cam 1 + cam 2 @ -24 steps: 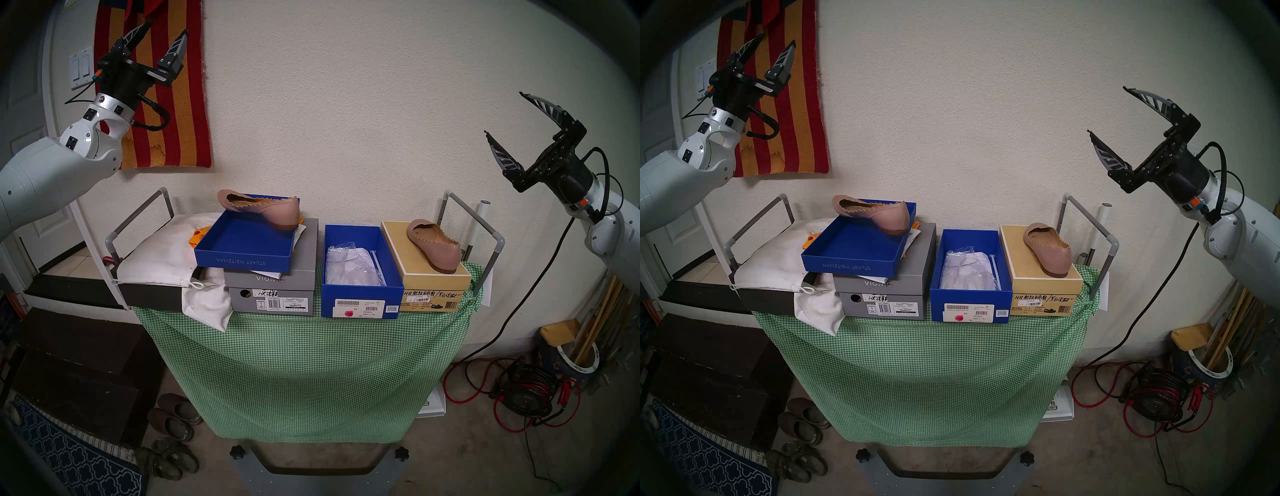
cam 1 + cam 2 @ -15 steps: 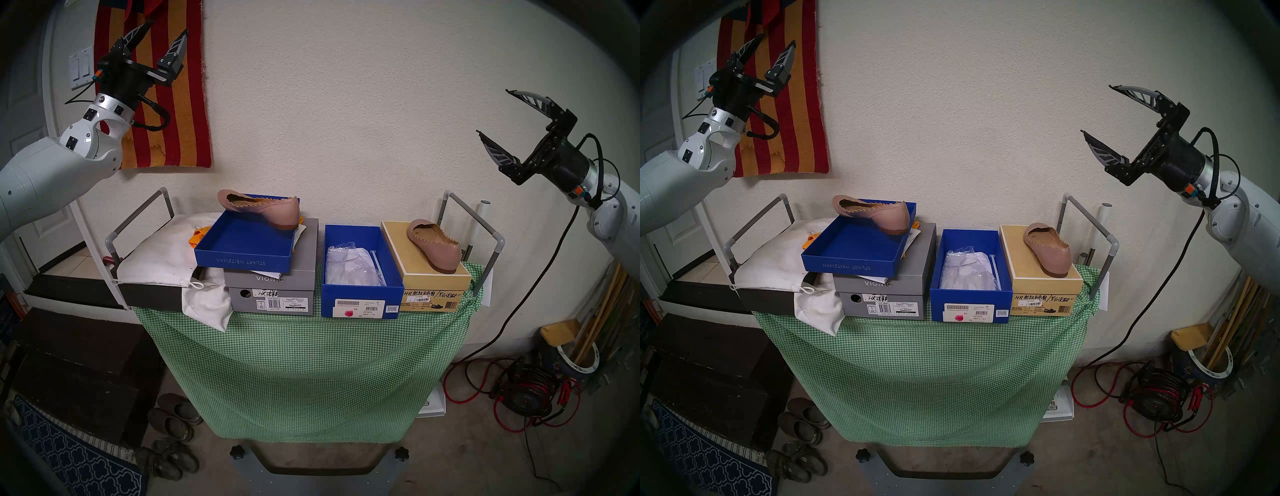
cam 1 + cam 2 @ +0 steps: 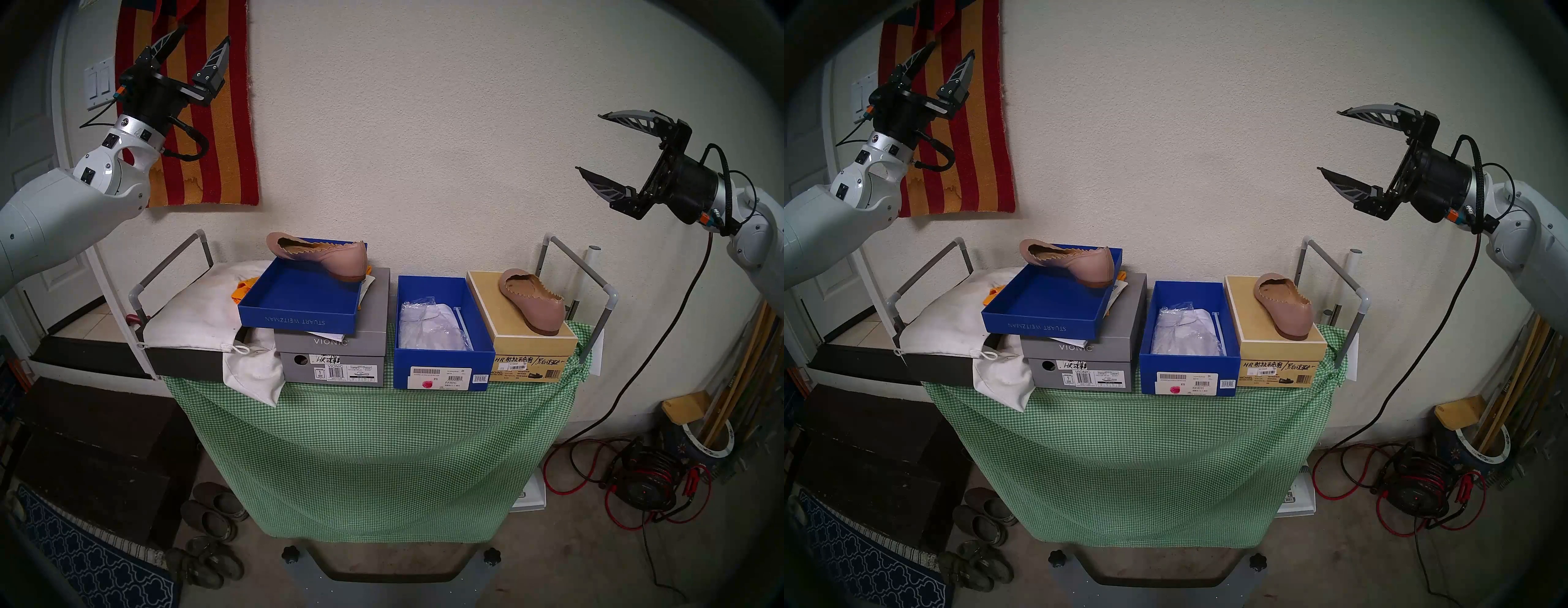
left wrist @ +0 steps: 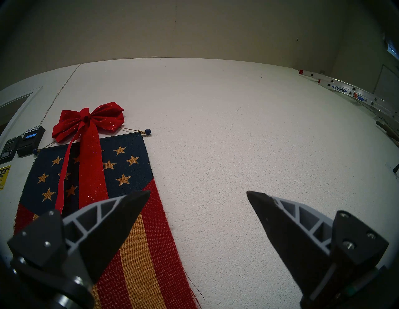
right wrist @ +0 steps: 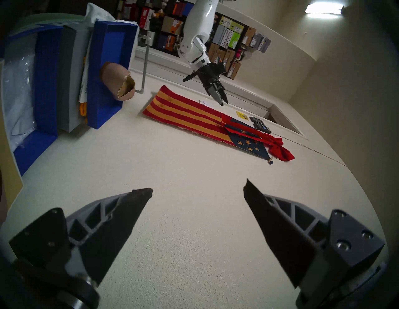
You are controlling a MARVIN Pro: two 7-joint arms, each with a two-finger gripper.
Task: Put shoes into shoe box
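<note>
One dusty-pink flat [image 3: 326, 257] [image 3: 1072, 263] lies across the far rim of the shallow blue lid tray [image 3: 297, 305]. The other pink flat [image 3: 534, 303] [image 3: 1286, 308] lies on the tan box [image 3: 530, 339]. The deep blue shoe box [image 3: 441, 352] [image 3: 1187, 365] stands between them, open, with white wrapping inside. My left gripper [image 3: 205, 34] [image 4: 198, 195] is open and empty, raised high at the left by the striped wall hanging. My right gripper [image 3: 587, 142] [image 5: 197, 189] is open and empty, high at the right, pointing left above the tan box.
A grey VIONIC box [image 3: 335, 352] carries the lid tray. A white cloth bag [image 3: 203, 314] lies at the left. Grey pipe rails [image 3: 594, 280] stand at both table ends. A green checked cloth [image 3: 373, 446] covers the table. Worn clogs [image 3: 216, 513] and a cable reel [image 3: 645, 484] are on the floor.
My right gripper has moved slightly left and turned a little, its fingers going from pointing up-left to pointing leftward. The left arm and the shoes have not moved.
</note>
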